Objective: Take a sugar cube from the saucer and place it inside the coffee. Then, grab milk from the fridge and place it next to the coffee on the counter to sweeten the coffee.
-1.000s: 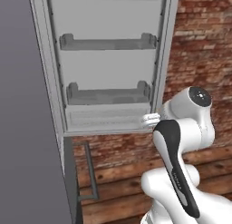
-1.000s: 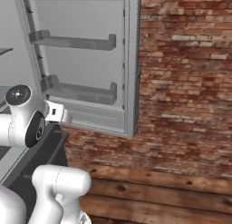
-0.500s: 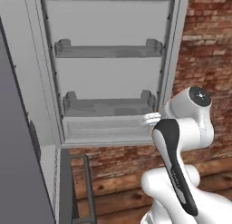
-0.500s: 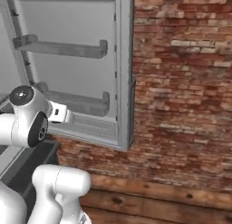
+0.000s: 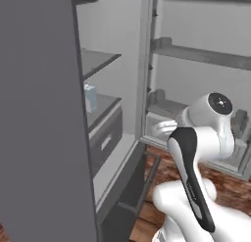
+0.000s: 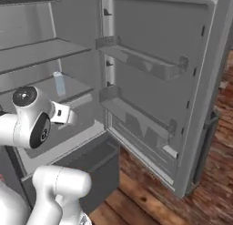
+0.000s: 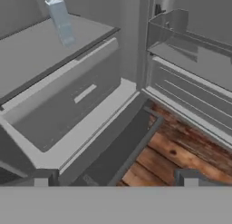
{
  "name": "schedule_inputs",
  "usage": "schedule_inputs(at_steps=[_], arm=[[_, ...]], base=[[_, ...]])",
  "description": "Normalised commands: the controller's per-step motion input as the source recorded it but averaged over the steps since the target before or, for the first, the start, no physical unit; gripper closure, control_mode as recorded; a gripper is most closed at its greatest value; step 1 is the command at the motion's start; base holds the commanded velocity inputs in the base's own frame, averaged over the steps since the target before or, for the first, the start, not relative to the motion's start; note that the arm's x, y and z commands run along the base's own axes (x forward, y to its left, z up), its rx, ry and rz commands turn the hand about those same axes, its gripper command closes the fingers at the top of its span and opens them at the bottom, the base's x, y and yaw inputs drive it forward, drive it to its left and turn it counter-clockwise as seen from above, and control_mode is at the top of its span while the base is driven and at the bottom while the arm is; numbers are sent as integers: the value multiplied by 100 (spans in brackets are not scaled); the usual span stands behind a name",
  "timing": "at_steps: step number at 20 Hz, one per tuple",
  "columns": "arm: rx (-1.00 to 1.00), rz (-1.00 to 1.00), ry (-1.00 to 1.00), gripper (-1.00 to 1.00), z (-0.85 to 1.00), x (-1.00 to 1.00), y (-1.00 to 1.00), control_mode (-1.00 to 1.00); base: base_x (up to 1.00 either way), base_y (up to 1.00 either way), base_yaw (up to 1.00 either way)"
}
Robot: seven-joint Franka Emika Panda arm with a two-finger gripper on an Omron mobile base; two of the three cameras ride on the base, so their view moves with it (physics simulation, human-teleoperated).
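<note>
The fridge [image 5: 39, 113] stands open, its door [image 6: 154, 51] swung out to the right with grey shelf bins on the white inner face. The milk [image 7: 61, 20], a pale blue-white gabled carton, stands upright on a middle shelf, also seen as the milk [image 5: 89, 97] and the milk [image 6: 59, 84]. My gripper [image 7: 114, 180] is open with nothing between its fingertips [image 7: 41, 177]. It hangs well short of the carton and lower than it, over the fridge's bottom front. The sugar cube, saucer, coffee and counter are out of view.
A grey crisper drawer [image 7: 68, 105] sits under the milk's shelf. Below it a closed bottom drawer with a bar handle [image 5: 147, 180] stands over the wooden floor [image 6: 150, 192]. Door bins [image 6: 141, 64] stick out on the right.
The whole picture has swung: the cameras have moved round with the base. Before, they faced the door's inner face and brick wall. Now the fridge's inside, with the milk, is in sight.
</note>
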Motion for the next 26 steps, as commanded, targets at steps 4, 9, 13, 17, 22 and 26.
schedule_inputs(at_steps=[4, 9, 13, 17, 22, 26], arm=[[0, 0, 0, -100, 0, 0, 0, 100], [0, 0, 0, -100, 0, 0, 0, 100], [0, 0, 0, -100, 0, 0, 0, 100], [-4, -3, 0, -100, 11, 56, 27, -100], [-4, -5, 1, -100, 19, 97, 65, -100], [0, 9, 4, -100, -1, 47, 26, -100]], base=[[73, -80, 61], [46, -58, 54], [14, 27, 22], [10, 0, 0], [0, 0, 0], [0, 0, 0]])
